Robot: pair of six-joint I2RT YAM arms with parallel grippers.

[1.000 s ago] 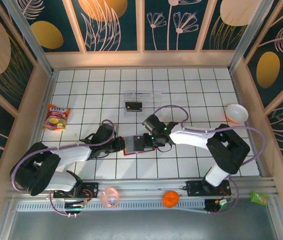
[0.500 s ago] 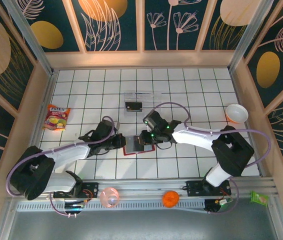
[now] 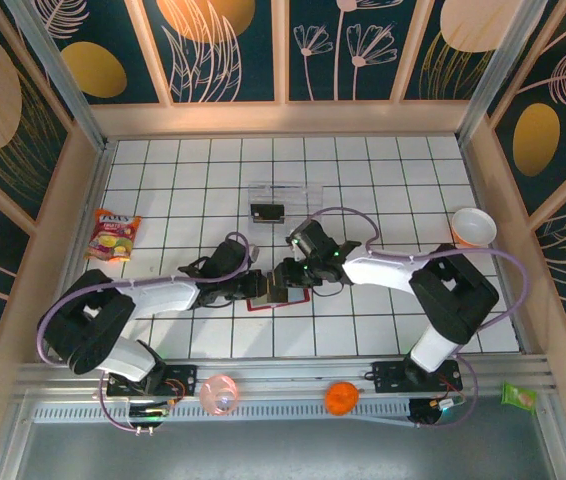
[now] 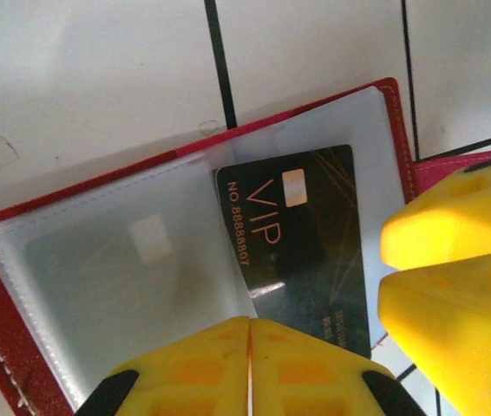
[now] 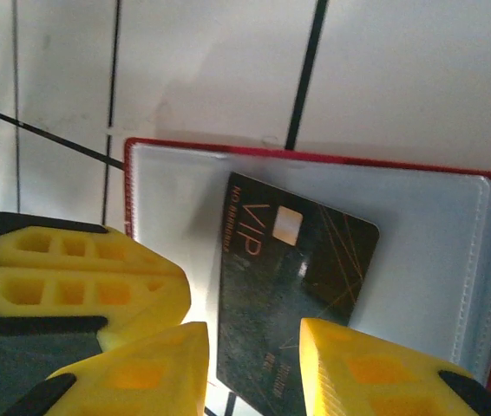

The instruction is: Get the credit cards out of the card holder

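While the card holder [image 5: 419,260] lies open beneath both pincers | right gripper [image 5: 254,347] narrowly parted, black credit card [image 5: 302,269] under its tips | left gripper [image 4: 250,347] closed, clear pocket [image 4: 115,286] just ahead of it

Tiled table [image 3: 383,170] (card holder [image 4: 107,277], tray [image 3: 285,192], bowl [image 3: 473,226]).
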